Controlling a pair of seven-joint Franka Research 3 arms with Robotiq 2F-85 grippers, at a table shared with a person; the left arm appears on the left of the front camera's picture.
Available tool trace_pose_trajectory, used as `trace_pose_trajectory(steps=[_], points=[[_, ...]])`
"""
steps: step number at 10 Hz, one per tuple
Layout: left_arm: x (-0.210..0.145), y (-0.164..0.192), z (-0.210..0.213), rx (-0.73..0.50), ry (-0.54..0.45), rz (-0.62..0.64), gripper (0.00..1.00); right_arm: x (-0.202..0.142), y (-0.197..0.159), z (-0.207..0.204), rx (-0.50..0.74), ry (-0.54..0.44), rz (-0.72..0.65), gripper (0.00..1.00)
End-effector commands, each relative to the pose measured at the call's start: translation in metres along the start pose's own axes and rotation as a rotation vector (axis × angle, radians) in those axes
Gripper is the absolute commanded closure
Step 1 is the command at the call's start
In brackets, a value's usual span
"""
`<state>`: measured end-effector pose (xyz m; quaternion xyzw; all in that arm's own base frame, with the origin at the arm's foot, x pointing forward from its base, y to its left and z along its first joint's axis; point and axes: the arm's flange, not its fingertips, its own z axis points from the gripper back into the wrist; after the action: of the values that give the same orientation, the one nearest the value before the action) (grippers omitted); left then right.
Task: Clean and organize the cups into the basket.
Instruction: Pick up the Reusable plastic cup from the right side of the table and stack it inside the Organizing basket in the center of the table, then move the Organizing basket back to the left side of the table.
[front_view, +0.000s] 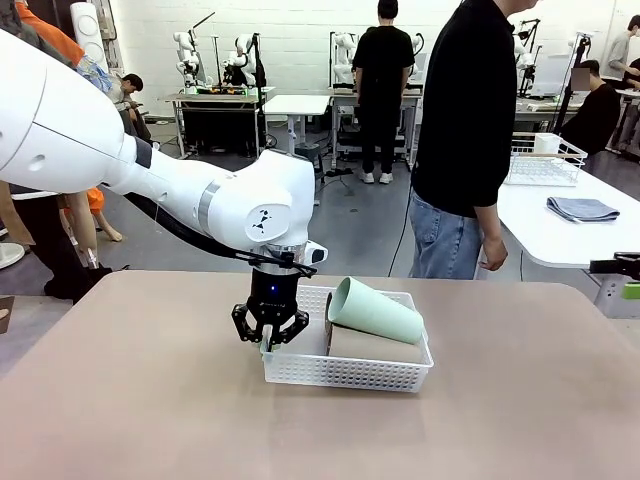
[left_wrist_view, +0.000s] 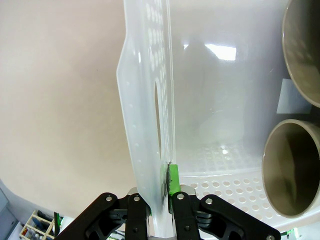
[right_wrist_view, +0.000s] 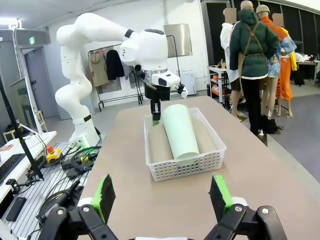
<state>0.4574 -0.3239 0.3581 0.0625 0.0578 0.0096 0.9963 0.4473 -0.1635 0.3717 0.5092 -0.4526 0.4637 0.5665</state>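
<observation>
1. The white basket sits in the middle of the brown worktop.
2. The left pincer is pinched tight on the basket's short side wall.
3. Two brown cups lie in the basket, with the green cup on top.
4. The right pincer hangs wide apart, holding nothing.

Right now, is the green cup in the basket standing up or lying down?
Lying down. The green cup rests on its side atop two grey-brown cups inside the basket, open end toward the left gripper.
</observation>
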Motion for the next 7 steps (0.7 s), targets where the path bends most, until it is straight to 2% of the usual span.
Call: trace_pose_trajectory(steps=[1,7], points=[[-0.0006,0.0007,0.0007,-0.003,-0.005,-0.007,1.00,-0.0024,0.0023,-0.0007,0.002,-0.001,-0.005,0.00],[-0.0006,0.0007,0.0007,-0.003,-0.005,-0.007,1.00,-0.0024,0.0023,-0.0007,0.002,-0.001,-0.005,0.00]])
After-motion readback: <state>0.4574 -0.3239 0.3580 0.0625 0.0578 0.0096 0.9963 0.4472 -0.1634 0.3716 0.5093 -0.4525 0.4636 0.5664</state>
